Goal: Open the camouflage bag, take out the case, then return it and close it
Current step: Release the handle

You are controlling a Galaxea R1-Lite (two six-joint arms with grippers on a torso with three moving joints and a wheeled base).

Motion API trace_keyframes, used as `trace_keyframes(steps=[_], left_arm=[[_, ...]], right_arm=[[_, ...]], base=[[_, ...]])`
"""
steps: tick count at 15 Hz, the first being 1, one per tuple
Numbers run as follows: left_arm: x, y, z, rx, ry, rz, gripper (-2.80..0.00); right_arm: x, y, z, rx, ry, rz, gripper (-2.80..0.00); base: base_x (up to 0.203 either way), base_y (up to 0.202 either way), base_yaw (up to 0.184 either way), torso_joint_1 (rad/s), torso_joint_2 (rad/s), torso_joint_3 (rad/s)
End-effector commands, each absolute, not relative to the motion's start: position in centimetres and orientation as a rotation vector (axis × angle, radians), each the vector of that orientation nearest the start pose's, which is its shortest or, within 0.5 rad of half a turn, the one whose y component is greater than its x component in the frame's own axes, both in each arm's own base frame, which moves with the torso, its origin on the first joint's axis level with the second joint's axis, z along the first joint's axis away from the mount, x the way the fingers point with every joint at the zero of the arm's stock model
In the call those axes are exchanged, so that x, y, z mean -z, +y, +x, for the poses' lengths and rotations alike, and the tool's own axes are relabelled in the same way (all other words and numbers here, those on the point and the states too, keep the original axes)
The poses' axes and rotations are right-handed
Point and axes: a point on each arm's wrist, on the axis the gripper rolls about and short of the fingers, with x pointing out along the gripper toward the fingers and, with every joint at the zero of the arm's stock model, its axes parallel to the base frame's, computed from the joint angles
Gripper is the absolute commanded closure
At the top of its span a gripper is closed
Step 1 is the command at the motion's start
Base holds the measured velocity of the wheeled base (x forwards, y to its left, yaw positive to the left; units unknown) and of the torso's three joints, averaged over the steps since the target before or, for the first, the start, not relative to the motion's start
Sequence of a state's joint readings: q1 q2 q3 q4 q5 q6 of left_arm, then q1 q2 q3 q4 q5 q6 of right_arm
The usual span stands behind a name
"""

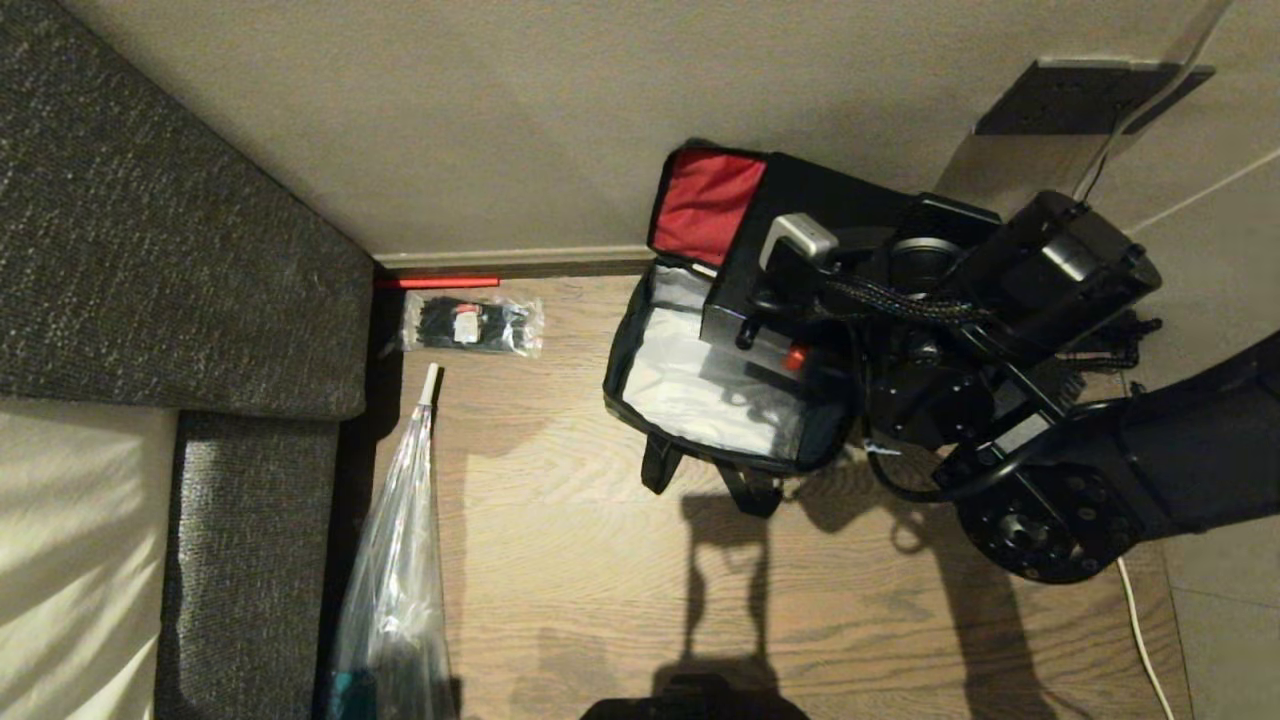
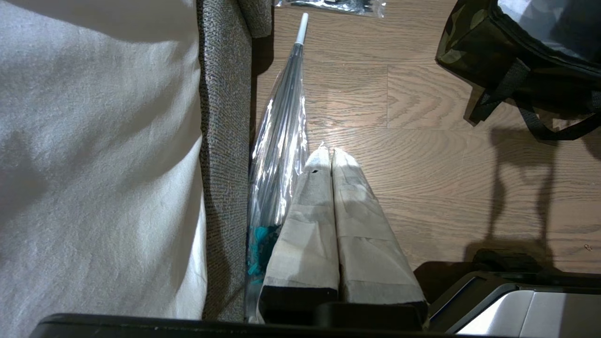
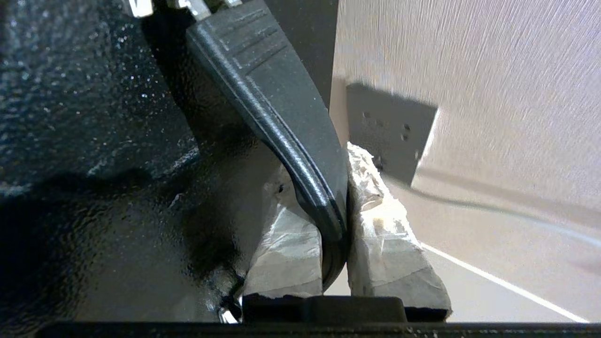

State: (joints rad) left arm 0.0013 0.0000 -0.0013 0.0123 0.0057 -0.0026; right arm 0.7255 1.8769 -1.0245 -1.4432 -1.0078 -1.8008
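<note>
Camouflage bag (image 1: 700,400) sits open on the floor; I've got the case (image 1: 745,310) above its mouth, right hand (image 3: 335,220) pinching the strap handle (image 3: 281,112). Left hand (image 2: 332,159) idles, pressed together. Returning and closing remain.

The head camera looks steeply down from above at the wooden floor (image 1: 560,560), with the camouflage bag (image 1: 720,400) toward 2 o'clock. The left wrist camera sits well above the floor, looking down at it beside the sofa (image 2: 220,141); it shares the bag and the umbrella (image 2: 281,117) with the head view. The right wrist camera is pressed close against the case (image 3: 84,141), facing the wall (image 3: 493,94).
</note>
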Motion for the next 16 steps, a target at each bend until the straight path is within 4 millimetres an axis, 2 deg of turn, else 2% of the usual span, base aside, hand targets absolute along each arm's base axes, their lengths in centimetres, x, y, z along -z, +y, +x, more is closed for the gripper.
trace_keyframes(steps=[1, 4, 16], left_arm=[[-7.5, 0.0, -2.3, -0.008, 0.008, -0.003, 0.00], [-7.5, 0.0, -2.3, -0.008, 0.008, -0.003, 0.00], [-7.5, 0.0, -2.3, -0.008, 0.008, -0.003, 0.00]], right_arm=[[-26.3, 19.0, 26.0, 0.546, 0.002, -1.303, 0.00], [-26.6, 17.3, 25.8, 0.583, 0.028, -1.300, 0.00], [-24.9, 10.1, 26.8, 0.739, 0.199, -1.302, 0.00]], base=[[0.000, 0.000, 0.000, 0.000, 0.00, 0.000], [0.000, 0.000, 0.000, 0.000, 0.00, 0.000], [0.000, 0.000, 0.000, 0.000, 0.00, 0.000]])
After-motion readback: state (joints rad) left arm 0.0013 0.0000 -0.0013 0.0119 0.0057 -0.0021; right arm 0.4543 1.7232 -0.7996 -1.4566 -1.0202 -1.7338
